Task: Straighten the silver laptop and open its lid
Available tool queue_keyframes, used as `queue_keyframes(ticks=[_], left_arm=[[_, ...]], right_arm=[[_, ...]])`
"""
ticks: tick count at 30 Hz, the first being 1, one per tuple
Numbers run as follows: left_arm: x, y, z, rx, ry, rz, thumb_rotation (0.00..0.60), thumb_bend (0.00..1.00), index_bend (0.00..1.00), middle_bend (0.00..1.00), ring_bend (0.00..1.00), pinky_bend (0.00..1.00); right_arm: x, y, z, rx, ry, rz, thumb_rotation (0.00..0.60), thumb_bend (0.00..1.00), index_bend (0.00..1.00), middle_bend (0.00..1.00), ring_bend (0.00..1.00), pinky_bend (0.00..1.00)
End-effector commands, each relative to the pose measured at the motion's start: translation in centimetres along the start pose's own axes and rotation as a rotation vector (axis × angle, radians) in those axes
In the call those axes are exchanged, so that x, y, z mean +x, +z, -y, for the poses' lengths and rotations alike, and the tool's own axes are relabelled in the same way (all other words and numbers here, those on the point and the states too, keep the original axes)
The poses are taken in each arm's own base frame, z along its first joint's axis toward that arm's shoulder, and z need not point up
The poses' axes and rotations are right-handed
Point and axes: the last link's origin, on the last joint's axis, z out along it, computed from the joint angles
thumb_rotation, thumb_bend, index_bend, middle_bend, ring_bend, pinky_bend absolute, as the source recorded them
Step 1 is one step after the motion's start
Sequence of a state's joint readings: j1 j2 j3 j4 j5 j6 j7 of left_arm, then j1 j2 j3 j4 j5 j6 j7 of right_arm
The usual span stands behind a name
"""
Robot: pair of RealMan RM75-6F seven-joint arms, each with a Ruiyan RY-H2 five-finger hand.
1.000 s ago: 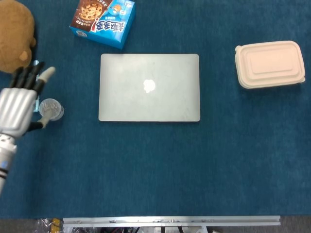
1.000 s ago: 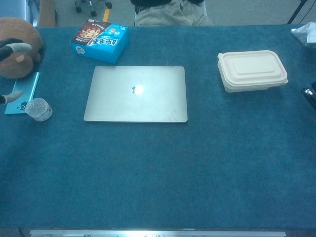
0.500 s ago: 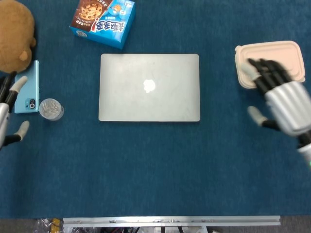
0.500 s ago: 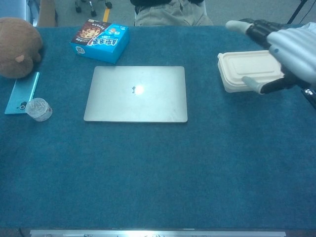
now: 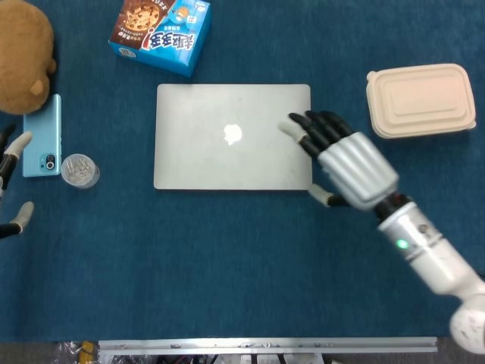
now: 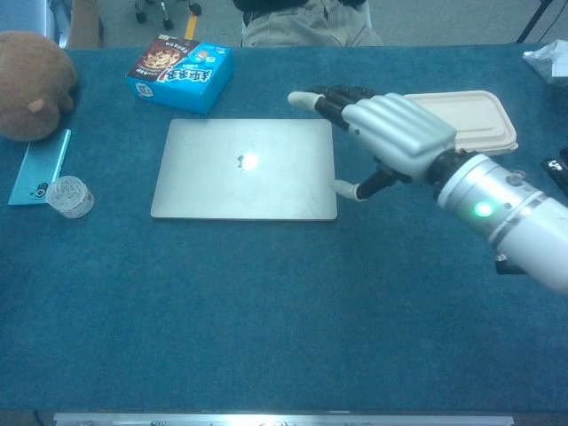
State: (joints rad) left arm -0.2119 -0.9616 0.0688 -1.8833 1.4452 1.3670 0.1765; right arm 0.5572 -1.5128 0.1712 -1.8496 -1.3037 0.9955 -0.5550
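The silver laptop (image 5: 227, 136) (image 6: 244, 169) lies shut and square to the table's edges in the middle of the blue cloth. My right hand (image 5: 341, 159) (image 6: 382, 133) hovers over its right edge, fingers spread, holding nothing; its thumb sits by the laptop's near right corner. Of my left hand (image 5: 9, 186) only a few fingertips show at the left border of the head view, apart and holding nothing; the chest view does not show it.
A cream lunch box (image 5: 420, 100) (image 6: 461, 120) stands at the right. A blue cookie box (image 5: 161, 32) lies behind the laptop. At the left are a brown plush toy (image 5: 23, 53), a teal phone (image 5: 42, 136) and a small clear cup (image 5: 79, 171).
My right hand has swung left from over the lunch box to the laptop's right edge. My left hand has drawn back further toward the left border.
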Motion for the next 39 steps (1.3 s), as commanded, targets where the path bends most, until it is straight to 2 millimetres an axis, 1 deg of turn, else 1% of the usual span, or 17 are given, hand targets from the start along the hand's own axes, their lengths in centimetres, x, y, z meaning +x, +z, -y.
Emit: queue_keyframes(ticks=[1,5,9,16,20,25,31,39], left_arm=[[0.0,-0.1,0.0,-0.002,0.000,0.001,0.600,0.32,0.00,0.00,0.00,0.00],[0.2,-0.5,-0.2,-0.009,0.004,-0.003,0.600,0.31,0.00,0.00,0.00,0.00],[0.3,-0.8,-0.2,-0.014,0.007,-0.007,0.600,0.31,0.00,0.00,0.00,0.00],[0.6,-1.2,-0.1,-0.020,0.016,-0.006,0.600,0.31,0.00,0.00,0.00,0.00],[0.6,-1.4,0.1,-0.018,0.013,-0.007,0.600,0.31,0.00,0.00,0.00,0.00],[0.6,-1.7,0.4,-0.015,0.009,-0.006,0.600,0.31,0.00,0.00,0.00,0.00],[0.7,-1.9,0.7,-0.015,0.005,-0.009,0.600,0.31,0.00,0.00,0.00,0.00],[0.6,-2.0,1.1,-0.010,-0.003,-0.010,0.600,0.31,0.00,0.00,0.00,0.00]], right_arm=[[-1.2,1.6,1.1,0.022,-0.030,0.022,0.600,0.19,0.00,0.04,0.00,0.10],[-2.3,3.1,2.4,0.045,-0.062,0.029,0.600,0.17,0.00,0.04,0.00,0.09],[-3.3,4.6,3.6,0.055,-0.083,0.030,0.600,0.13,0.00,0.04,0.00,0.06],[-5.2,6.9,5.5,0.074,-0.125,0.049,0.600,0.13,0.00,0.04,0.00,0.04],[-6.1,7.9,6.5,0.076,-0.136,0.055,0.600,0.13,0.00,0.03,0.00,0.03],[-7.2,9.1,7.2,0.070,-0.164,0.052,0.600,0.13,0.00,0.02,0.00,0.03],[-8.4,10.3,7.7,0.053,-0.180,0.063,0.600,0.13,0.00,0.02,0.00,0.03],[-9.2,11.5,8.3,0.039,-0.176,0.066,0.600,0.13,0.00,0.02,0.00,0.03]])
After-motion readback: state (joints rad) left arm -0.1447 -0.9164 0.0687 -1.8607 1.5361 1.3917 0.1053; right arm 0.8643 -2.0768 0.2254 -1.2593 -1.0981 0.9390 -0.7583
